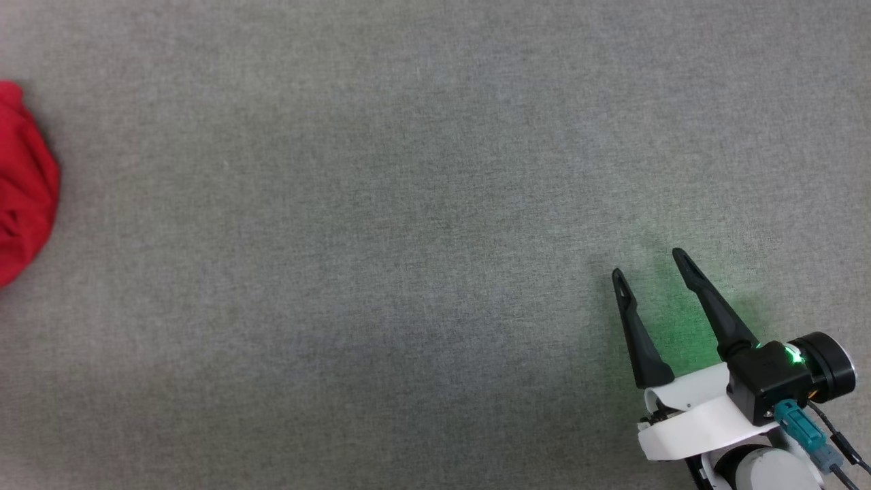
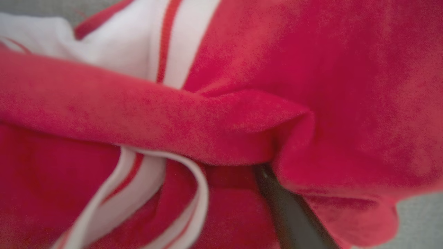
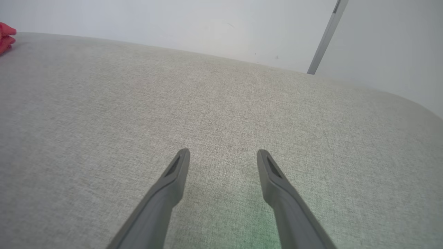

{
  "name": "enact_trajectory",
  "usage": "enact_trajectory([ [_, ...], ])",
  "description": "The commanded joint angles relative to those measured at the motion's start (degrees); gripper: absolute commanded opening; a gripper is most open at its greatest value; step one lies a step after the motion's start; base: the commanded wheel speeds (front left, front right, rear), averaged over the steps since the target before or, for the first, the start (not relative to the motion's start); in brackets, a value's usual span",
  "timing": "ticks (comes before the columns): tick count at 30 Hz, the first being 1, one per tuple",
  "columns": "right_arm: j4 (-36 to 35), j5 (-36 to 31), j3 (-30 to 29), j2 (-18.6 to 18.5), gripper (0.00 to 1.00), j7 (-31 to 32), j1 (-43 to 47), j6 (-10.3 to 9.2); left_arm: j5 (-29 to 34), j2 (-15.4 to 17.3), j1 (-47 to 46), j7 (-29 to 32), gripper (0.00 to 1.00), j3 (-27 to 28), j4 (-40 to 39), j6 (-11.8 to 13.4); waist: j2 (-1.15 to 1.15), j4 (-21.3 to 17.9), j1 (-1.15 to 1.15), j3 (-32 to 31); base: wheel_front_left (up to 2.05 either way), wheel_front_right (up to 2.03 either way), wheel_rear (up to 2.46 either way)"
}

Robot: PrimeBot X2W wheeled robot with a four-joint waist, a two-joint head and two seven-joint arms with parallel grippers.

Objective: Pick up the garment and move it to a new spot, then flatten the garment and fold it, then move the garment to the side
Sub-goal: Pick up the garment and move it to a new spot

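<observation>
Status: we judge the task to be at its very start. The bright red soft short-sleeved garment with white sleeves and red-striped white bands (image 1: pixel 27 184) lies crumpled at the far left of the grey woven-cloth counter (image 1: pixel 408 204), unflattened and unfolded, so carrying, flattening, folding and setting aside all remain. The left hand (image 2: pixel 225 173) is pressed into the heap. One dark finger (image 2: pixel 290 214) runs under a rolled red fold and the other is hidden by cloth. Its jaws stand wide, and we see no grip closed on the fabric. The right hand (image 1: pixel 648 262) hovers low over bare counter at lower right, well apart from the garment, its fingers spread and nothing between them. Materials: the garment reads as a napped, slightly fuzzy knit, limp, falling in thick rounded folds, with its white bands curling like ribbon. The counter cover is matte with a fine, even weave, tinted green beneath the right hand's light. The fingers are long, tapered and matte.
</observation>
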Motion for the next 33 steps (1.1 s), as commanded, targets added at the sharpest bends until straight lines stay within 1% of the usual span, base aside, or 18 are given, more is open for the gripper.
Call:
enact_trajectory([
  [1, -0.22, 0.4, 0.08, 0.3, 1.0, 0.26, -0.95, -0.06, -0.54, -4.43, 4.68, -0.03, 1.0, -1.58, 3.72, 1.3, 0.0, -0.23, 0.0, 0.48, 0.0, 0.0, 0.0],
  [2, -0.15, 0.44, 0.16, 0.36, 1.0, 0.32, -1.02, -0.06, -0.88, -5.28, 4.45, 0.13, 0.53, -1.47, 4.38, 1.57, 0.0, -0.03, 0.0, 0.23, 0.0, 0.0, 0.0],
  [3, -0.04, 0.52, 0.24, 0.35, 1.0, 0.38, -1.07, -0.06, -0.87, -5.8, 3.98, -0.39, 0.0, -1.45, 4.67, 1.61, 0.0, 0.2, 0.0, -0.09, 0.0, 0.0, 0.0],
  [5, 0.31, 0.53, 0.42, 0.31, 1.0, 0.43, -1.04, -0.06, -0.64, -6.12, 2.27, -1.76, 0.0, -1.11, 4.59, 1.38, 0.0, 0.65, 0.0, -1.11, 0.0, 0.0, 0.0],
  [10, 1.77, 1.3, 0.85, 0.15, 1.0, 0.36, -0.97, -0.06, 1.58, -5.32, -4.52, -4.6, 0.0, -1.37, 3.31, 1.06, 0.0, 2.06, 0.0, -5.32, 0.0, 0.0, 0.0],
  [13, 2.92, 1.56, 1.13, 0.27, 1.0, -0.12, -0.31, -0.06, 3.94, -4.37, -8.13, -6.02, 0.0, -2.62, 2.59, 0.78, 0.0, 3.17, 0.0, -8.31, 0.0, 0.0, 0.0],
  [14, 3.34, 1.74, 1.19, 0.39, 1.0, -0.37, -0.12, -0.06, 4.65, -4.53, -9.11, -6.69, 0.0, -3.21, 2.32, 0.54, 0.0, 3.62, 0.0, -9.46, 0.0, 0.0, 0.0],
  [17, 4.5, 2.29, 1.28, 0.67, 1.0, -0.92, 0.4, -0.06, 5.82, -6.22, -11.86, -8.76, 0.0, -4.36, 0.9, 0.09, 0.0, 4.83, 0.0, -12.51, 0.0, 0.0, 0.0],
  [21, 5.69, 2.85, 0.88, 1.12, 1.0, -1.45, 1.57, -0.06, 6.83, -8.07, -14.72, -9.45, 0.0, -6.69, -1.73, -0.29, 0.0, 6.59, 0.0, -16.9, 0.0, 0.0, 0.0],
  [23, 5.88, 3.09, 0.65, 1.17, 1.0, -1.59, 1.79, -0.06, 6.72, -8.52, -14.95, -9.44, 0.0, -7.22, -2.54, -0.4, 0.0, 6.96, 0.0, -17.95, 0.0, 0.0, 0.0],
  [27, 6.62, 3.46, -1.01, 1.38, 1.0, -1.62, 3.02, -0.06, 4.84, -11.68, -14.0, -8.74, 0.0, -9.07, -6.24, -0.48, 0.0, 8.26, 0.0, -21.87, 0.0, 0.0, 0.0],
  [29, 6.87, 3.64, -2.43, 1.35, 1.0, -1.64, 3.22, -0.06, 2.94, -13.0, -12.47, -8.42, 0.0, -9.31, -8.14, -0.51, 0.0, 8.42, 0.0, -23.25, 0.0, 0.0, 0.0],
  [33, 7.34, 2.47, -5.42, 0.48, 1.0, -1.27, 3.91, -0.06, 0.54, -15.31, -9.03, -7.98, 0.0, -10.78, -12.29, -0.52, 0.0, 7.02, 0.0, -24.61, 0.0, 0.0, 0.0],
])
